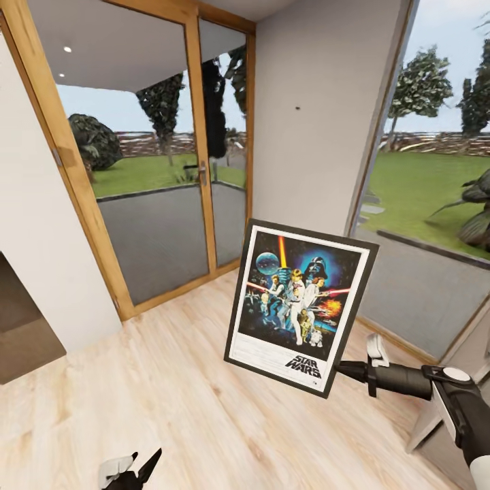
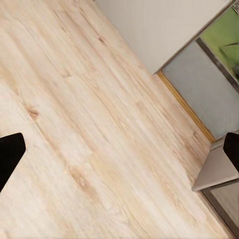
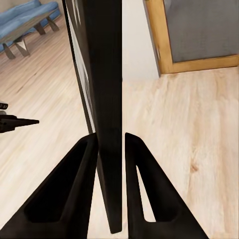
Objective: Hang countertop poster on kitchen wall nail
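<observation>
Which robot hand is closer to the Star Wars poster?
Right. The right hand grips the poster by its edge; the left hand hangs low, well away from it above the wooden floor.

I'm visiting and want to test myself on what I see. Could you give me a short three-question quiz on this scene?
1. True or false: the right gripper pinches the poster by its edge.
2. The wall nail is: A) above the poster, on the wall panel; B) on the floor; C) on the wooden door frame.
3. Fill in: the left gripper hangs low over the wooden ____, holding nothing.

Key: 1 true; 2 A; 3 floor.
</observation>
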You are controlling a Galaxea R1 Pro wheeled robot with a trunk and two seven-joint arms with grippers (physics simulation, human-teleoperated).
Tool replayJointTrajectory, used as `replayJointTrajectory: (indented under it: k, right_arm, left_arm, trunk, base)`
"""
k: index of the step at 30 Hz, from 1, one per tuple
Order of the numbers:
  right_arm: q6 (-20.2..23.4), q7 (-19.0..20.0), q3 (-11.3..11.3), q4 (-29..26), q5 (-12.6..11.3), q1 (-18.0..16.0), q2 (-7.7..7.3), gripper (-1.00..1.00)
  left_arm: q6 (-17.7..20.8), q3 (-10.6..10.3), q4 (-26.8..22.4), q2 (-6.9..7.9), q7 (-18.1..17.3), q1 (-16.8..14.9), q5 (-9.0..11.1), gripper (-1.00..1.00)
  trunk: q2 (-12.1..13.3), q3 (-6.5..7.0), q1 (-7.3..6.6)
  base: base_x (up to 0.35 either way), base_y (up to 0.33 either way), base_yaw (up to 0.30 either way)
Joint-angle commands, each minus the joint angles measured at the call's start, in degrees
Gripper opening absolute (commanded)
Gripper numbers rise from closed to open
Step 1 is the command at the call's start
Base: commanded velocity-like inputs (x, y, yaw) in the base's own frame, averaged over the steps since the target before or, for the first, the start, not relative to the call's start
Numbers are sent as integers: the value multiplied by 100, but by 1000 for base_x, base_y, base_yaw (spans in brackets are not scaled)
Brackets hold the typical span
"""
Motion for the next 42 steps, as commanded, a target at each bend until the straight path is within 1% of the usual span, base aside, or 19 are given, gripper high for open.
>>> replayJointTrajectory:
  k: [1,10,31,37,42]
  right_arm:
    - [77,48,-17,-9,30,-7,4,-100]
    - [77,48,-19,-9,31,2,35,-100]
    - [77,48,-20,-9,32,2,39,-100]
    - [77,48,-20,-9,32,2,39,-100]
    - [77,48,-17,-9,32,2,39,-100]
  left_arm:
    - [-22,-48,3,0,-12,-5,45,100]
    - [-22,-48,3,-1,-12,-5,45,100]
    - [-22,-48,3,3,-12,-5,45,100]
    - [-22,-48,3,4,-12,-5,45,100]
    - [-22,-48,3,2,-12,-5,45,100]
  trunk:
    - [-12,-13,6]
    - [-12,-13,6]
    - [-12,-13,6]
    - [-12,-13,6]
    - [-12,-13,6]
  base:
    - [217,282,2]
    - [218,282,1]
    - [233,283,-2]
    - [235,283,-112]
    - [235,283,-239]
